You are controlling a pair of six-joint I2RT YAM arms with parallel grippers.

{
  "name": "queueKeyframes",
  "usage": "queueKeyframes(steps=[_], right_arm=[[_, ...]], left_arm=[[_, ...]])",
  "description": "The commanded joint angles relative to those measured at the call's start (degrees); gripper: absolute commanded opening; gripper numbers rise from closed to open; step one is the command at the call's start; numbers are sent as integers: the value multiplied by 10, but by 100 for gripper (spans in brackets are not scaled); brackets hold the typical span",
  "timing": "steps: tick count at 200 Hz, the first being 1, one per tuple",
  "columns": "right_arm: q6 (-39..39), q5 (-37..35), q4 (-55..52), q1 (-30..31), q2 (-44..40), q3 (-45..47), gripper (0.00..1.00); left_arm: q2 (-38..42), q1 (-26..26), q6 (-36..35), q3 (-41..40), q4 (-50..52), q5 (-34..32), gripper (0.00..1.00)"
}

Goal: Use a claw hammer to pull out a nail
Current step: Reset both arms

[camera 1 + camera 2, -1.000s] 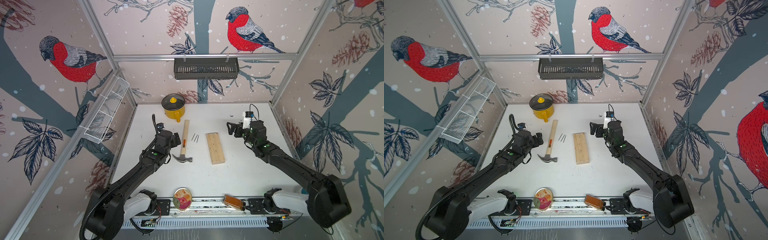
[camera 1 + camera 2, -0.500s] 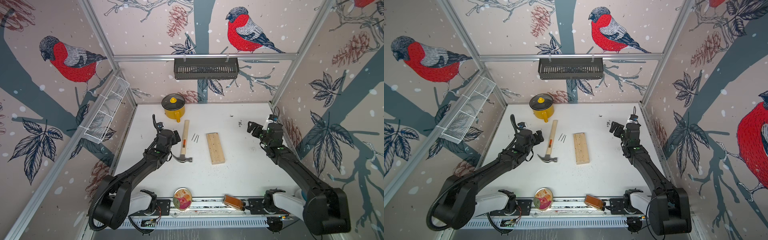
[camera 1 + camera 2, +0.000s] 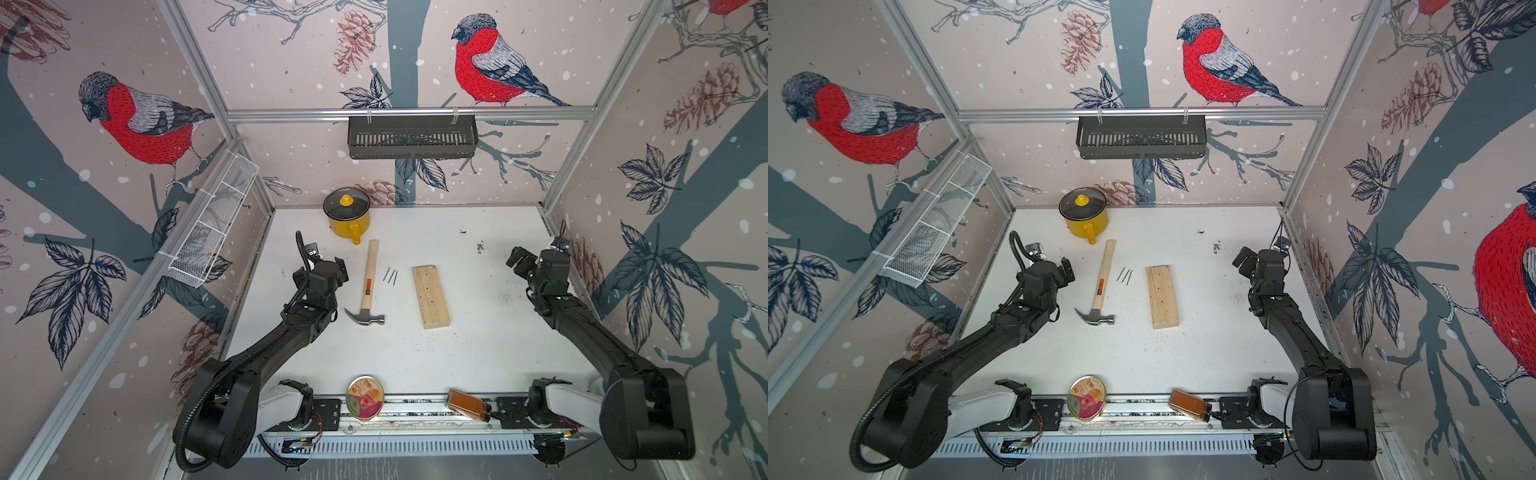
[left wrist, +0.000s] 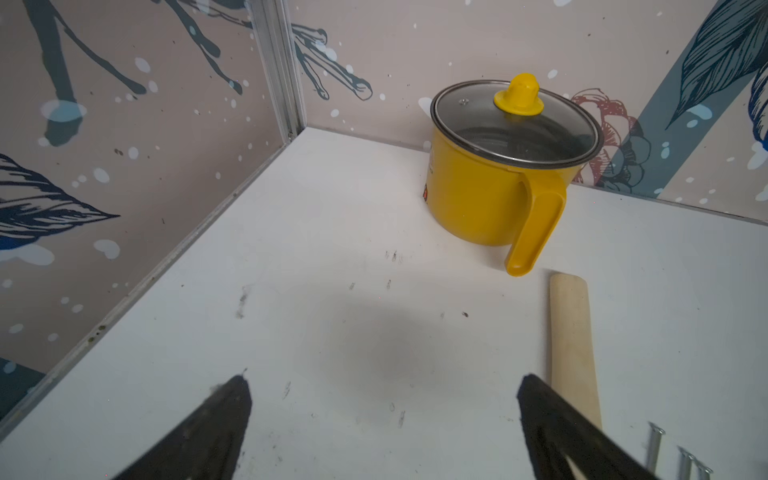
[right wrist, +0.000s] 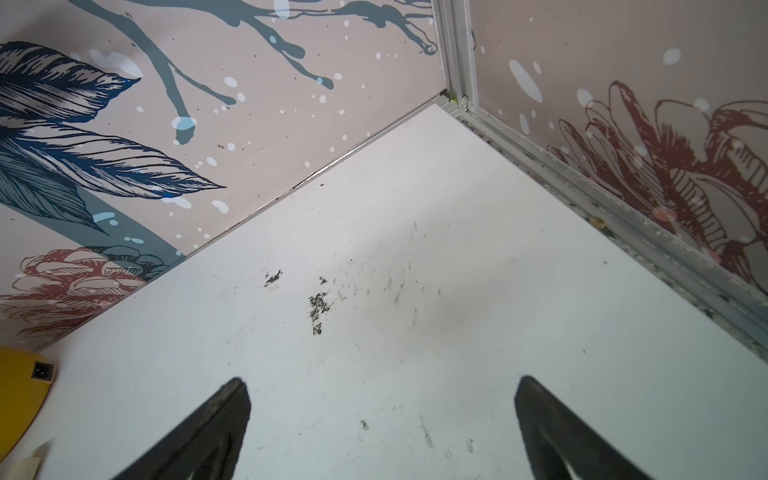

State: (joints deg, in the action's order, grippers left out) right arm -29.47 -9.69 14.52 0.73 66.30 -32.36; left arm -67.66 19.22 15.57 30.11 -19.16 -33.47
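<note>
The claw hammer (image 3: 367,286) lies flat on the white table in both top views, wooden handle toward the back and grey head (image 3: 1096,318) toward the front. Three loose nails (image 3: 390,275) lie just right of its handle. A pale wooden block (image 3: 431,297) lies right of them, its top showing only small dark dots. My left gripper (image 3: 338,268) hovers open just left of the handle, empty. In the left wrist view the handle (image 4: 571,345) runs beside one finger. My right gripper (image 3: 515,257) stands open and empty near the right wall, far from the block.
A yellow lidded pot (image 3: 347,218) stands at the back, its handle pointing at the hammer's end. A round tin (image 3: 365,397) and an amber bottle (image 3: 467,405) rest on the front rail. A white wire basket (image 3: 212,226) hangs on the left wall and a black rack (image 3: 411,137) on the back wall.
My right arm has swung away from the block to the right wall, still open. My left gripper has shifted slightly left, away from the hammer handle.
</note>
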Motion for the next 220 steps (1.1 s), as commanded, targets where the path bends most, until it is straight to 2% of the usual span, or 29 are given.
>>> queueKeyframes(steps=[1,20,46,67,96,133,165,179,194,211,220], right_arm=[[15,-36,77,5,-23,36,100],[26,-55,107,17,-44,62,100],[54,-92,136,43,-62,84,100],[73,-107,156,57,-68,95,100],[99,-107,181,68,-79,114,100],[120,-104,214,70,-77,131,100],[134,-100,235,72,-66,140,100],[149,-100,257,78,-63,149,100],[170,-109,276,85,-56,157,100],[190,-125,291,89,-43,165,100],[196,-133,293,90,-37,167,100]], left_arm=[[13,-6,-78,-30,-104,-39,100],[25,-18,-117,-75,-175,-33,100],[38,-58,-127,-139,-274,7,100],[31,-88,-117,-144,-284,32,100],[-21,-106,-124,-144,-315,61,100],[-98,-109,-152,-151,-408,97,100],[-168,-113,-168,-124,-425,129,99],[-166,-138,-154,-106,-381,181,99],[-180,-175,-133,-120,-408,253,99],[-182,-186,-128,-140,-446,276,98],[-180,-187,-133,-132,-432,289,98]])
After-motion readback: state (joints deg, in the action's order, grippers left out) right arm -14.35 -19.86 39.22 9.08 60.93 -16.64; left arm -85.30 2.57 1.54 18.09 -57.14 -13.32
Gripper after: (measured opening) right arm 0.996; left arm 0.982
